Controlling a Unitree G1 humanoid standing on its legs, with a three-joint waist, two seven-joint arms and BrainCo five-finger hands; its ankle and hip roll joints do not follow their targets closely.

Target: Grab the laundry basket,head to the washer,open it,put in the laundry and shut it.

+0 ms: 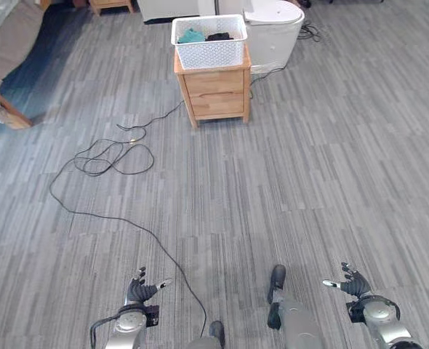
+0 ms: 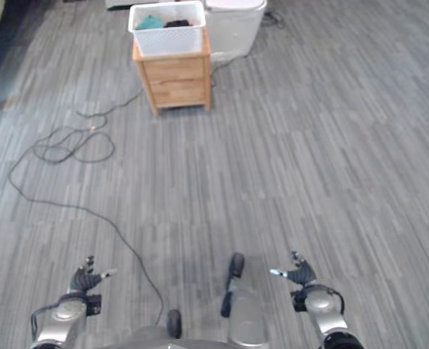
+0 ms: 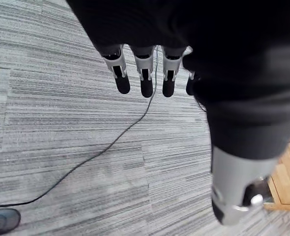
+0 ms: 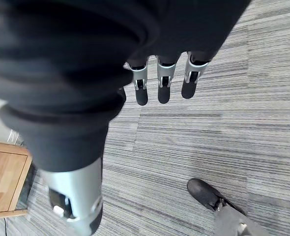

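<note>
Ahead, basket [image 1: 209, 41] sitting atop nightstand [image 1: 214, 91]; left hand [image 1: 139, 291] and right hand [image 1: 354, 283] hovering low, fingers spread, holding nothing.

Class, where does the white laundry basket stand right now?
The laundry basket sits on top of a wooden nightstand far ahead across the floor, just left of a white toilet in the eye views.
</note>
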